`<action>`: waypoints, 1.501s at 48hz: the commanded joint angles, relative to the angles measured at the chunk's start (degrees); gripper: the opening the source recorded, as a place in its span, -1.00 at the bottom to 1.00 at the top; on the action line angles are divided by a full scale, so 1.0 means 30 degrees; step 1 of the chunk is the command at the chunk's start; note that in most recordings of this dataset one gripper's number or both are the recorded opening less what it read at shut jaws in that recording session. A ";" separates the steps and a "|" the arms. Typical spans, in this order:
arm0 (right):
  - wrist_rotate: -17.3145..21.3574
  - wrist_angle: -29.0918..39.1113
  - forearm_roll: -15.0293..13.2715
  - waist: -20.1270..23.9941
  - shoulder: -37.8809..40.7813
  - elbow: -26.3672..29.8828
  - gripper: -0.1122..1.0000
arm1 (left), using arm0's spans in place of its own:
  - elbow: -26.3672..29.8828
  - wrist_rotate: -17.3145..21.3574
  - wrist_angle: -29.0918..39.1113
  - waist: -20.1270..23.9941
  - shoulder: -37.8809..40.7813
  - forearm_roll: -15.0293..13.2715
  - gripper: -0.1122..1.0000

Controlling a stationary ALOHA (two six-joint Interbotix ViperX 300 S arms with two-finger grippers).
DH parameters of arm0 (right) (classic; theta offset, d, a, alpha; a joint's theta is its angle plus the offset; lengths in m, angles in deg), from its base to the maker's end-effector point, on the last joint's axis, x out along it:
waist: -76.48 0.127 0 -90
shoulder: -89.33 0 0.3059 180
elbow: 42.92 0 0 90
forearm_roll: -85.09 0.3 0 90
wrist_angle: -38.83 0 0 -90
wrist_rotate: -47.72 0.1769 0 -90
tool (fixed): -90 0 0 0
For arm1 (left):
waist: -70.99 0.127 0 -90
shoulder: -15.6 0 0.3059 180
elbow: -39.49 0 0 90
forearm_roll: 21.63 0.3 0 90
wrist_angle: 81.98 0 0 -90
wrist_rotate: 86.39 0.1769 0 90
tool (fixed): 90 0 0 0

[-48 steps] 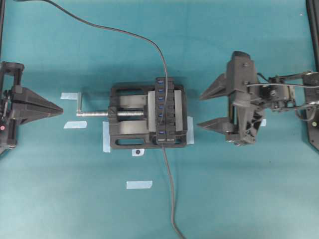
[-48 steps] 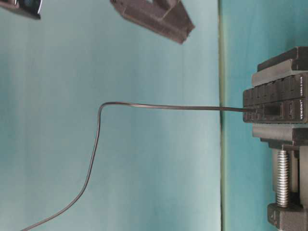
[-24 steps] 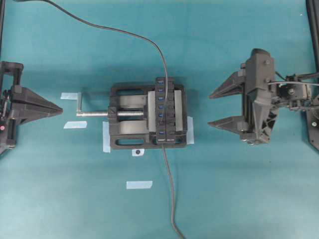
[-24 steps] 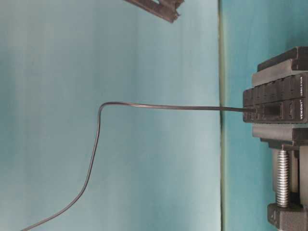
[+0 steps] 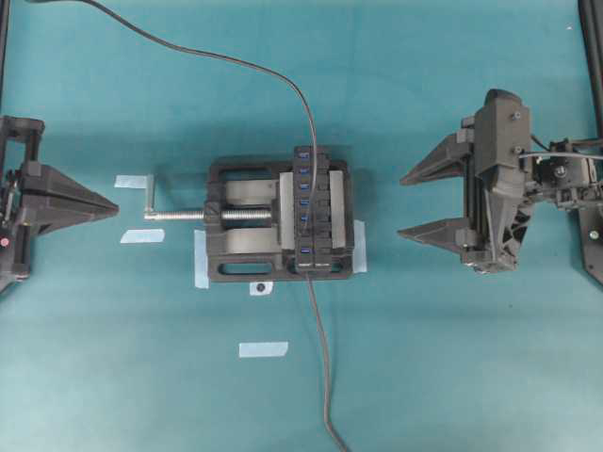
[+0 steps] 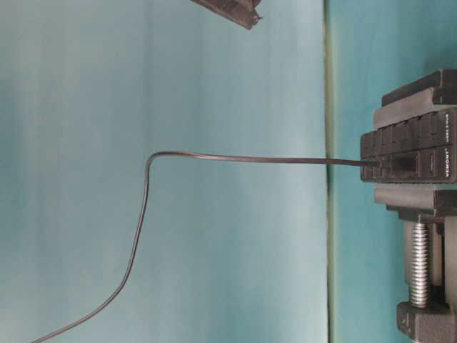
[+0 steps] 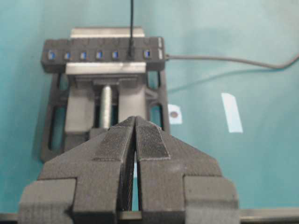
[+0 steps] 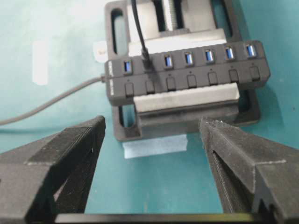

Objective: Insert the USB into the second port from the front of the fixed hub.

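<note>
Teal matting covers your bench edge to edge, with pale tape strips left of and below centre. Centre frame: black vise with silver screw, clamping the fixed hub. The USB sits plugged into the hub's second port from the lower end, its thin cable running off the top edge. Your left gripper, far left, has fingers pressed together. Your right gripper, right of the vise and apart from it, has fingers spread, holding nothing.

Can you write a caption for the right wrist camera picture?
USB plugged into the hub's second port, right gripper wide open and empty.
</note>
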 commanded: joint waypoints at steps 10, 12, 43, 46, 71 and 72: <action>-0.0029 -0.1260 -0.0029 0.0029 -0.0117 -0.0029 0.71 | 0.0352 0.0000 -0.0146 0.0059 0.0088 0.0029 -0.80; 0.0000 -0.1494 -0.0029 0.0000 -0.0059 -0.0088 0.71 | 0.0352 0.0000 -0.0146 0.0059 0.0088 0.0029 -0.80; -0.0029 -0.2930 -0.0029 0.0000 0.0820 -0.0322 0.71 | 0.0381 0.0000 -0.0146 0.0059 0.0176 0.0029 -0.80; -0.0029 -0.2930 -0.0029 0.0029 0.0938 -0.0293 0.71 | 0.0381 0.0000 -0.0146 0.0059 0.0176 0.0029 -0.80; -0.0029 -0.2930 -0.0029 0.0000 0.1260 -0.0322 0.71 | 0.0381 0.0000 -0.0059 0.0059 0.0234 0.0029 -0.80; -0.0029 -0.2930 -0.0029 0.0029 0.1260 -0.0322 0.71 | 0.0352 0.0029 -0.0088 0.0059 0.0234 0.0029 -0.80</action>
